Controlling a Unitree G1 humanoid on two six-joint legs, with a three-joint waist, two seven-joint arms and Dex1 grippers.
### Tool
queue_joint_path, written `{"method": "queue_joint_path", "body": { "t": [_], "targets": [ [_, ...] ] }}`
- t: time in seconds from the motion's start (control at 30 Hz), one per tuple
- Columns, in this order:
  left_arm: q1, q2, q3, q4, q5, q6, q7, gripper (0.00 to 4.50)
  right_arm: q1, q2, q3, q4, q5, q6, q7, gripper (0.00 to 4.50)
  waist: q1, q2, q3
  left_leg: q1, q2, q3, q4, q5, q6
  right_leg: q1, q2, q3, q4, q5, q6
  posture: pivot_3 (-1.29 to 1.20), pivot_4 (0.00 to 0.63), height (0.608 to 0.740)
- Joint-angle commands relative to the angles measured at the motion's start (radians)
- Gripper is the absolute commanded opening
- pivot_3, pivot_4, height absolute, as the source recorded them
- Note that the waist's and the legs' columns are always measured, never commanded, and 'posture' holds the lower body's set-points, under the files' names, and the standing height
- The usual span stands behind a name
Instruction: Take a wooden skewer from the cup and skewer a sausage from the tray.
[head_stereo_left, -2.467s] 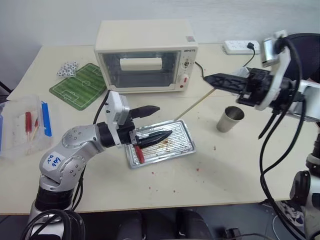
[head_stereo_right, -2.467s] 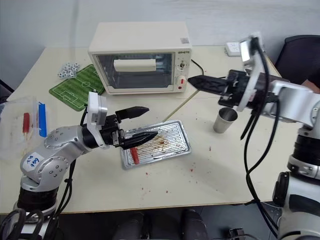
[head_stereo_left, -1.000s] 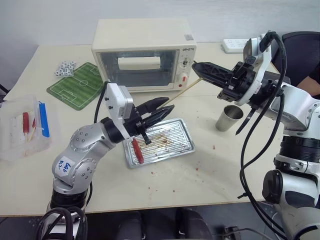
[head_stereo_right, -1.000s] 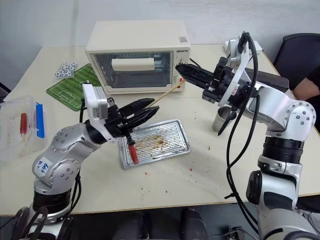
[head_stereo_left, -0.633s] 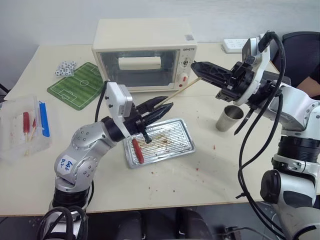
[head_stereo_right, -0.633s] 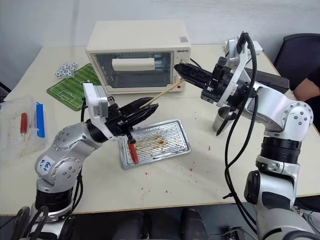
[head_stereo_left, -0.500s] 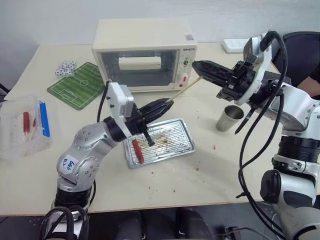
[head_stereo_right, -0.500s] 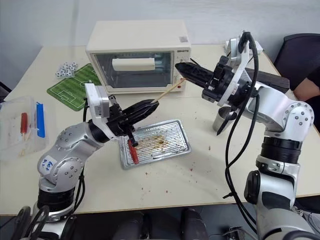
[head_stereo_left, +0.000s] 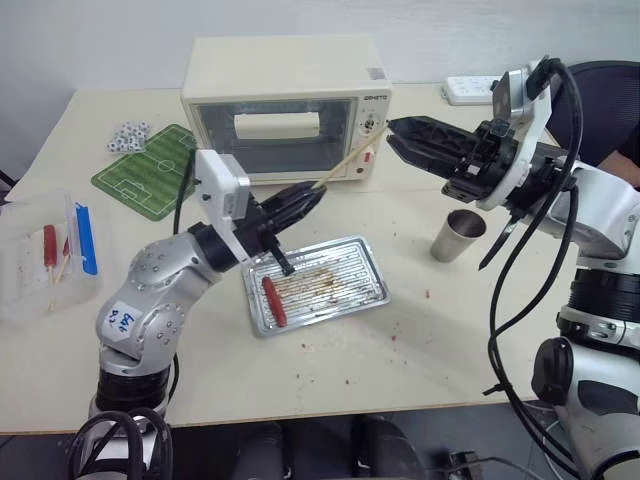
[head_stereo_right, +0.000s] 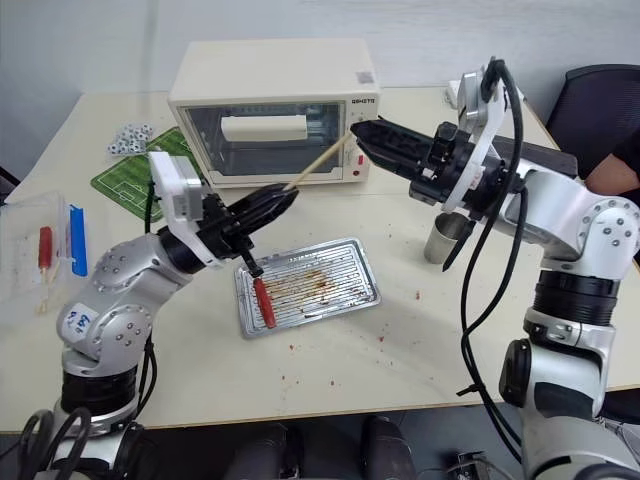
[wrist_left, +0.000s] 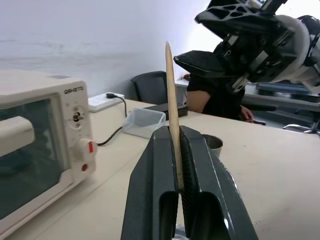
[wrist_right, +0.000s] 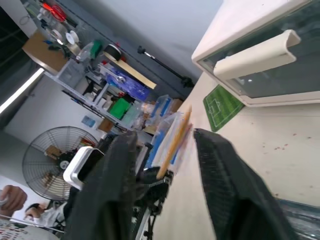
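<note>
- While the left gripper (wrist_left: 176, 150) is clamped tight on the wooden skewer (head_stereo_left: 342, 167), the stick rises from between its black fingers (wrist_left: 150, 195) and slants up toward the toaster oven (head_stereo_left: 285, 110).
- Across from it, the right gripper (head_stereo_left: 396, 133) stands with its two fingers parted around the skewer's far tip; in the right wrist view the stick runs through the gap with space on both sides, touching neither finger.
- Below the left gripper, and slightly toward the right arm, lies the tray (head_stereo_left: 368, 262) with brownish stains on its ribbed base.
- On the tray's end under the left gripper lies the sausage (head_stereo_left: 273, 301), bright red, flat on the ribs, free of any stick and well apart from the skewer.
- Beneath the right gripper's wrist stands the cup (head_stereo_left: 458, 236), upright on the table (head_stereo_left: 400, 370), near the tray's far end but not touching it.
- Beyond both grippers the toaster oven blocks the back; its knobs and red switch sit just beside the right gripper's fingertips.
- Out past the left arm lie a green football mat (head_stereo_left: 143, 170) with small dice (head_stereo_left: 125, 136) beside it, and a clear plastic box (head_stereo_left: 40, 255) holding red-tipped sticks at the table's edge.
- Toward the robot from the tray, the tabletop is bare apart from small red specks, leaving open room up to the near edge.
</note>
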Motion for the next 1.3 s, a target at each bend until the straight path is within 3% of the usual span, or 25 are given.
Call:
{"method": "queue_joint_path", "body": {
  "t": [0.03, 0.07, 0.2, 0.37, 0.53, 0.67, 0.97, 1.3],
  "targets": [
    [0.046, 0.064, 0.083, -0.068, -0.029, 0.029, 0.003, 0.00, -0.055, -0.067, 0.033, -0.009, -0.065, 0.009, 0.077, 3.36, -0.002, 0.000, 0.000, 0.000, 0.000, 0.000, 0.000, 0.000, 0.000, 0.000, 0.000, 0.000, 0.000, 0.000, 0.000, 0.00, 0.150, 0.740],
    [0.072, 0.094, 0.114, -0.090, -0.044, 0.048, -0.001, 0.00, -0.068, -0.084, 0.055, -0.020, -0.137, 0.008, 0.110, 3.65, -0.004, 0.000, 0.000, 0.000, 0.000, 0.001, 0.000, 0.000, 0.000, -0.001, 0.000, 0.001, 0.000, 0.000, 0.000, 0.00, 0.150, 0.740],
    [0.206, 0.225, 0.282, -0.176, -0.124, 0.134, -0.017, 0.00, -0.086, -0.147, 0.222, -0.165, -0.511, -0.050, 0.280, 3.65, -0.008, 0.000, 0.000, 0.000, 0.001, 0.002, -0.001, 0.000, 0.000, -0.003, 0.000, 0.002, 0.000, 0.000, 0.000, 0.00, 0.150, 0.740],
    [0.360, 0.341, 0.486, -0.243, -0.223, 0.222, -0.027, 0.00, -0.041, -0.150, 0.416, -0.307, -0.825, -0.129, 0.424, 3.65, -0.015, 0.000, 0.000, 0.000, 0.001, 0.002, -0.002, 0.000, -0.001, -0.003, -0.001, 0.002, 0.000, 0.000, -0.001, 0.00, 0.150, 0.740],
    [0.516, 0.396, 0.655, -0.267, -0.262, 0.254, -0.057, 0.00, 0.009, -0.024, 0.530, -0.395, -0.912, -0.104, 0.479, 3.65, -0.023, 0.000, 0.000, 0.000, 0.001, 0.001, -0.002, -0.001, -0.002, -0.003, -0.001, 0.001, 0.000, -0.001, -0.001, 0.00, 0.150, 0.740],
    [0.547, 0.397, 0.678, -0.266, -0.262, 0.246, -0.044, 0.00, 0.046, 0.109, 0.582, -0.390, -0.954, -0.072, 0.480, 3.65, -0.026, 0.000, 0.000, 0.000, 0.001, 0.001, -0.002, 0.000, -0.003, -0.003, -0.001, 0.001, 0.002, -0.001, -0.003, 0.00, 0.150, 0.740],
    [0.595, 0.411, 0.698, -0.243, -0.237, 0.216, -0.075, 0.00, 0.063, 0.360, 0.735, -0.229, -1.225, -0.156, 0.488, 3.65, -0.030, 0.000, 0.000, 0.000, 0.001, 0.001, -0.002, -0.001, -0.005, -0.005, -0.001, 0.001, 0.003, -0.002, -0.005, 0.00, 0.150, 0.740],
    [0.574, 0.419, 0.664, -0.237, -0.233, 0.204, -0.067, 0.00, 0.075, 0.473, 0.759, -0.109, -1.408, -0.221, 0.553, 3.65, -0.035, -0.001, 0.000, 0.000, 0.001, 0.001, -0.003, -0.001, -0.005, -0.006, -0.001, 0.001, 0.004, -0.002, -0.005, 0.00, 0.150, 0.740]
  ]
}}
